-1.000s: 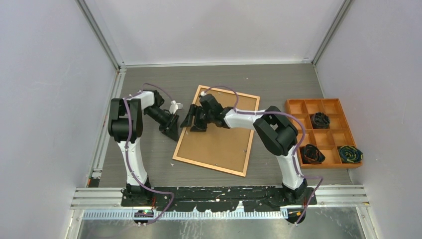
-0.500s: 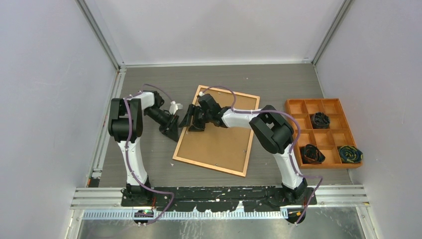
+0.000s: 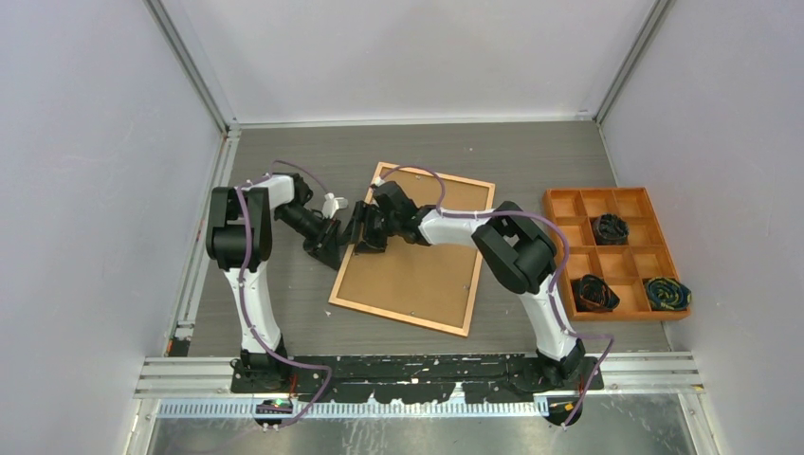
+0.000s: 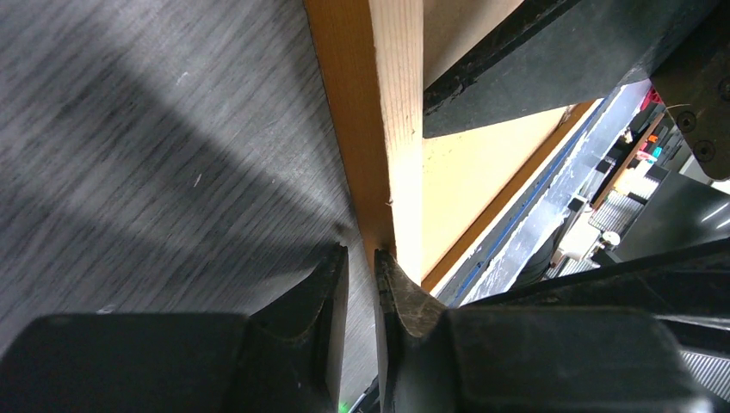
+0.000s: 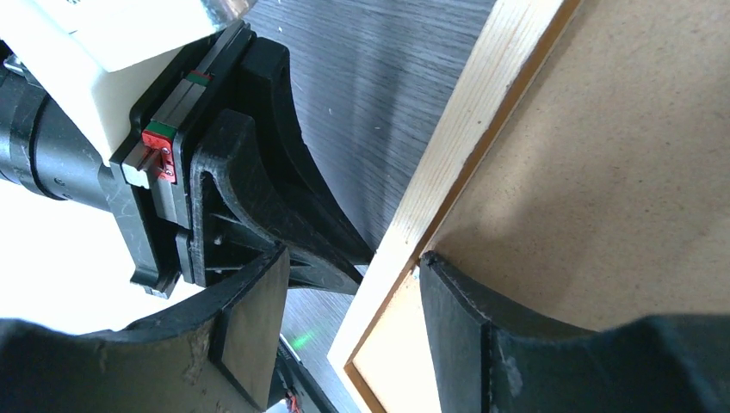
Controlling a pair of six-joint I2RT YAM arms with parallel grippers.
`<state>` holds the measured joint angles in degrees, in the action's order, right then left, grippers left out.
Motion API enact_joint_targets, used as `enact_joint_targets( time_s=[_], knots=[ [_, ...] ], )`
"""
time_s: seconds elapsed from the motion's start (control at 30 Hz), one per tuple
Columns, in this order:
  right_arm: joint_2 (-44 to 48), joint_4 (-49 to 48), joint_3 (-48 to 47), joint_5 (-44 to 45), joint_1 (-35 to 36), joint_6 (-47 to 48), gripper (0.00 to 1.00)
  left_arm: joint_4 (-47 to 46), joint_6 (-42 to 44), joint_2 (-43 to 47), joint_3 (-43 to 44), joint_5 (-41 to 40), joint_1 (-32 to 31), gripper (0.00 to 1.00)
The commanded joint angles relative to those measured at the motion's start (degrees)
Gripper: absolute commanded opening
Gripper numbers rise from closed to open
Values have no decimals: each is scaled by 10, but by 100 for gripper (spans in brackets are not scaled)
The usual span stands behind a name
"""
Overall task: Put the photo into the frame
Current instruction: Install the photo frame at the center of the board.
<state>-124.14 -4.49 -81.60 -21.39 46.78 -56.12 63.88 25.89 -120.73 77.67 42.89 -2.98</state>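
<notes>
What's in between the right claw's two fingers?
The right wrist view shows the pale edge of the frame there, met by the tips of the left gripper.

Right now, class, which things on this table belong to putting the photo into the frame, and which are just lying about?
Job: frame, face down; backing board in it; left gripper, right gripper at its left edge. Photo not seen.
Lying about: orange tray; dark bundles in it.
</notes>
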Motion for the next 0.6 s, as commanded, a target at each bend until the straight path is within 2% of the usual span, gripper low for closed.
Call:
enact_joint_targets(
  time_s=[0.0,0.13,0.4,0.57],
  knots=[
    [-4,-3,-16,-6,4,-2,62,-18,1,5,-6,-4,-1,19],
    [0,10,-32,1,-8,9,63,-19,-1,6,-5,-7,-1,19],
    [36,53,-67,9,-95,44,67,-12,-18,12,33,-2,5,20],
    [15,87,-102,13,-138,62,71,-19,-60,-6,92,9,7,33]
  ],
)
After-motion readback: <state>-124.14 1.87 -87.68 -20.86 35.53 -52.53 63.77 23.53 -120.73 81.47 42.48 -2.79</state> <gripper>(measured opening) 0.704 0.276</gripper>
